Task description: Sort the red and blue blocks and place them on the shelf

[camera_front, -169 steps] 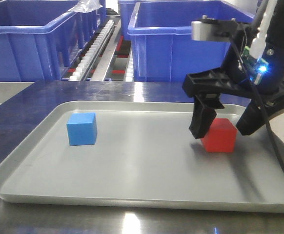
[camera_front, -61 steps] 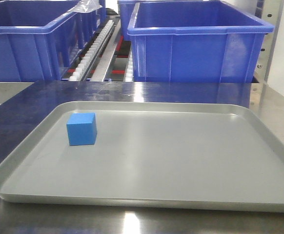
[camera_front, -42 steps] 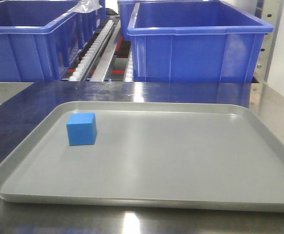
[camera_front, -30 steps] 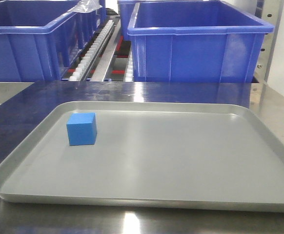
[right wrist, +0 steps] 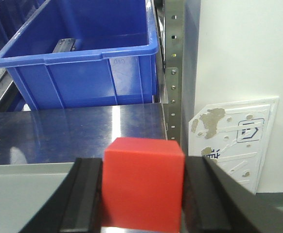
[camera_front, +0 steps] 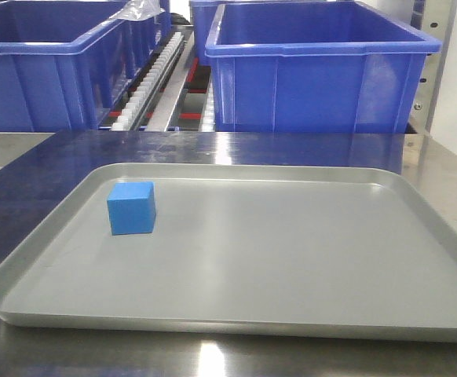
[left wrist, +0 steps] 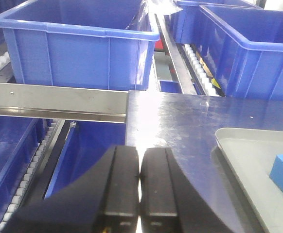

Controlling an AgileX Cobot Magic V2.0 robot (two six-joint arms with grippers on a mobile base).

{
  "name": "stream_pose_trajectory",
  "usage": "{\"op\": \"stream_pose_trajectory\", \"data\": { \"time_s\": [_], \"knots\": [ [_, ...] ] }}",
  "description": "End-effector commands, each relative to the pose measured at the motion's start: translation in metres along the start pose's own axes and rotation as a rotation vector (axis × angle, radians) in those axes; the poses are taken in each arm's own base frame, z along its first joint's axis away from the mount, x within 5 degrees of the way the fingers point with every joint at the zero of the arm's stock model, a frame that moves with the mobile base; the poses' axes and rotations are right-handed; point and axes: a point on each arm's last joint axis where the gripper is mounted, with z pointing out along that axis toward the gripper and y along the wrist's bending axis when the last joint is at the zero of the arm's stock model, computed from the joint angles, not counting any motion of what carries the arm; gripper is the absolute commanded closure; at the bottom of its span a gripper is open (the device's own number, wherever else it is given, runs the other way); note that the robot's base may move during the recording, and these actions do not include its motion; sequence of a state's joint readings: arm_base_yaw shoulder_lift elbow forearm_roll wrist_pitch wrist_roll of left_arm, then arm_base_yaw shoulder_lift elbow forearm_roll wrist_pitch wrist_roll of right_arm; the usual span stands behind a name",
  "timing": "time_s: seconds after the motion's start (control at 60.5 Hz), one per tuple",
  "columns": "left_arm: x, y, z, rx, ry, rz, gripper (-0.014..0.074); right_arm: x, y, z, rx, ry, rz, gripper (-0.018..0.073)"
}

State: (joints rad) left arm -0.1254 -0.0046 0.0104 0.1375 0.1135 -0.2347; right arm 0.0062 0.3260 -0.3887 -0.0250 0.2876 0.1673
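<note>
Red block (right wrist: 144,182) in hand, blue block (camera_front: 131,207) on the tray (camera_front: 291,259), neither one shelved.

We have our right gripper (right wrist: 144,199) closed on the red block, its two dark fingers pressed flat against the cube's left and right faces. It hangs clear of the steel tabletop (right wrist: 59,131), with a dark-blue bin (right wrist: 78,53) behind it. Our left gripper (left wrist: 139,191) has its fingers brought together with nothing between them, and it sits off to the side of the tray. The blue block rests untouched near the tray's left edge. We judge the task to be early. One pick is made, but no block is in its place. We have the red block's placing to do, and then the whole of the blue block's pick and placing.
</note>
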Motion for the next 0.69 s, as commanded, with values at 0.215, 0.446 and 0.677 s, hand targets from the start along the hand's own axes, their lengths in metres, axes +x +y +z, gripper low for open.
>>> {"op": "stream_pose_trajectory", "data": {
  "time_s": [0.215, 0.446, 0.677],
  "knots": [
    [-0.0014, -0.0014, -0.0001, 0.022, -0.079, -0.002, 0.0463, -0.0181, 0.0021, -0.0021, -0.010, -0.120, -0.014, 0.0502],
    [-0.0014, -0.0014, -0.0001, 0.022, -0.079, -0.002, 0.0463, -0.0181, 0.0021, -0.0021, -0.010, -0.120, -0.014, 0.0502],
    [-0.0012, -0.0013, -0.0001, 0.021, -0.077, 0.003, 0.0463, -0.0181, 0.0021, -0.0021, -0.010, -0.120, -0.014, 0.0502]
  ]
}}
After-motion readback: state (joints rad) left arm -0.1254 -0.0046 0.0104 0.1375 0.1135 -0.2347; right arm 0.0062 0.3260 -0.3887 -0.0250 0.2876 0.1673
